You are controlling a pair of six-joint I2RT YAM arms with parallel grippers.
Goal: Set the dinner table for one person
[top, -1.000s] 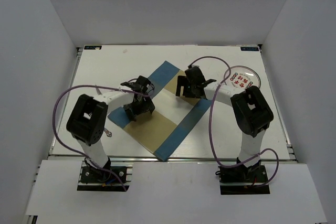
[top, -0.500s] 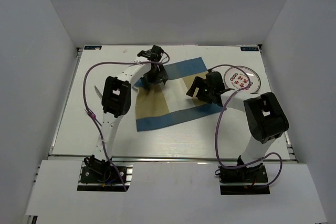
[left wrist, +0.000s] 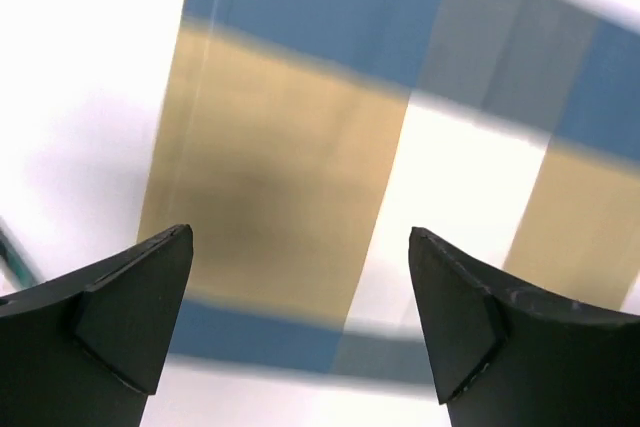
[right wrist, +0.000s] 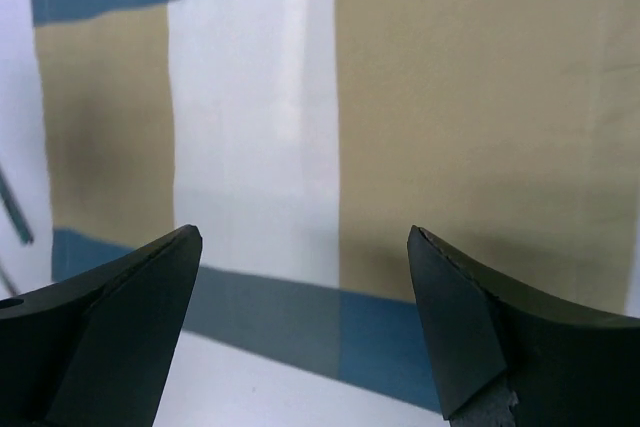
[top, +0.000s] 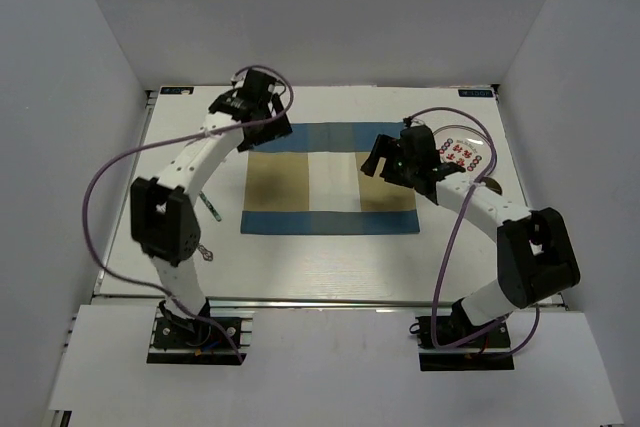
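Our desk (top: 330,257) spans the floor between the white walls, under both arms. We see the blue-and-tan placemat (top: 330,179) flat at its middle. The left tool (top: 272,133) gapes wide over the mat's far-left corner, and the right tool (top: 383,165) gapes wide over its right edge, both empty. A patterned plate (top: 462,152) sits right of the mat.

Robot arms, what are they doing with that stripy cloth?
They are setting a table for one. The placemat lies flat on the dinner table. The left end effector hovers open over its far left corner, the right end effector open over its right edge. Neither holds anything. A plate sits far right.
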